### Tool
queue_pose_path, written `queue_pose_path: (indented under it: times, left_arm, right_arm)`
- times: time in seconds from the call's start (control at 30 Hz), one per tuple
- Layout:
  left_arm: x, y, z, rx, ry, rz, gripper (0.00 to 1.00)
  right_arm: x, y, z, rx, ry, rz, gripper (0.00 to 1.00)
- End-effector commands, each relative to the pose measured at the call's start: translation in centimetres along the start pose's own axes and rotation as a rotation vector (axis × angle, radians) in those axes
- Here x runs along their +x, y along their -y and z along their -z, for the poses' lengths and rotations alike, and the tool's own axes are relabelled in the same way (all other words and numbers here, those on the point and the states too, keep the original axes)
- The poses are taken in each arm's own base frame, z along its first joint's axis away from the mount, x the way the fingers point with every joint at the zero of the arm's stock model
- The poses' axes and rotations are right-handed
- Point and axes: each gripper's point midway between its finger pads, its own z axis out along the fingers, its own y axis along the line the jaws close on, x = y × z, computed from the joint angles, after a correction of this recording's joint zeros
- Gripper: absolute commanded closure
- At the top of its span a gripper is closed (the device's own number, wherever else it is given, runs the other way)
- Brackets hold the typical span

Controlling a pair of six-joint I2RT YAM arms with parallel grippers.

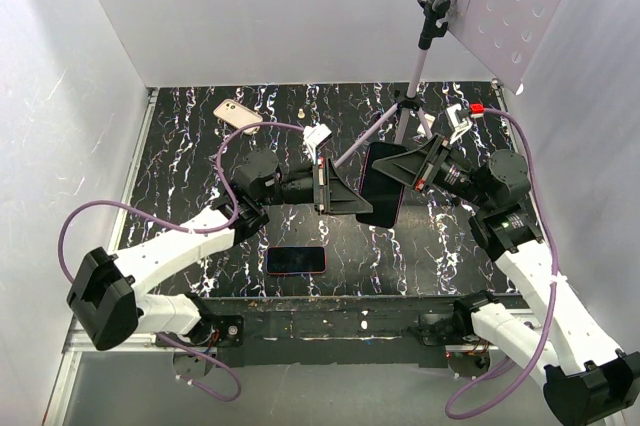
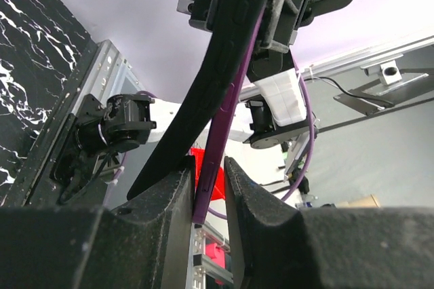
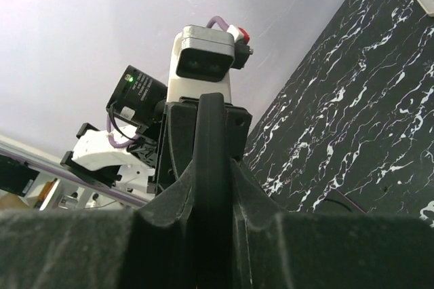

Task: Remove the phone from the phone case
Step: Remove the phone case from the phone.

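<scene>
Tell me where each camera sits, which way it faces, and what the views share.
Top: above and behind the arms, looking down at the table; both arms show, left gripper open at the phone's edge and only the right gripper holding the phone.
Left wrist: on the left arm, looking along the left fingers and the phone's edge to the right gripper.
Right wrist: on the right arm, looking along the right fingers to the left wrist camera; table at right.
Shared: all views show the phone; each wrist view faces the other arm.
</scene>
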Motion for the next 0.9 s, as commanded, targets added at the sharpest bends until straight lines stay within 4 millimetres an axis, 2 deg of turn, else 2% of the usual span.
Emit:
queue_pose_path:
  times: [0.0,0.13,0.27,0.37,0.4,0.57,0.67,0.87]
  left_arm:
    - [-4.4,2.1,0.2,0.074,0.136,-0.064,0.77]
    - [-4.8,2.5,-0.6,0.114,0.115,-0.052,0.78]
    - [-5.3,3.7,-0.9,0.174,0.117,-0.059,0.98]
    - [-5.5,4.3,-0.3,0.192,0.149,-0.087,1.00]
    - [-5.6,4.5,-0.1,0.194,0.167,-0.094,1.00]
    - [-5.6,5.5,1.2,0.182,0.209,-0.095,1.00]
    - [-5.6,5.8,2.0,0.189,0.229,-0.076,1.00]
    - [-6.4,5.8,3.5,0.158,0.294,-0.040,1.00]
  right_arm:
    - [3.9,-4.2,1.4,-0.161,-0.224,0.040,0.99]
    - [4.6,-4.2,0.6,-0.167,-0.250,0.037,0.99]
    - [4.8,-4.1,0.0,-0.164,-0.263,0.029,0.99]
    - [4.5,-3.9,0.0,-0.140,-0.242,0.029,0.97]
    - [4.5,-3.7,0.0,-0.126,-0.242,0.026,0.91]
    - [4.2,-3.1,0.4,-0.067,-0.212,0.049,0.45]
    - [4.1,-3.4,0.7,-0.072,-0.203,0.061,0.27]
    - [4.3,-4.3,2.2,-0.091,-0.159,0.110,0.21]
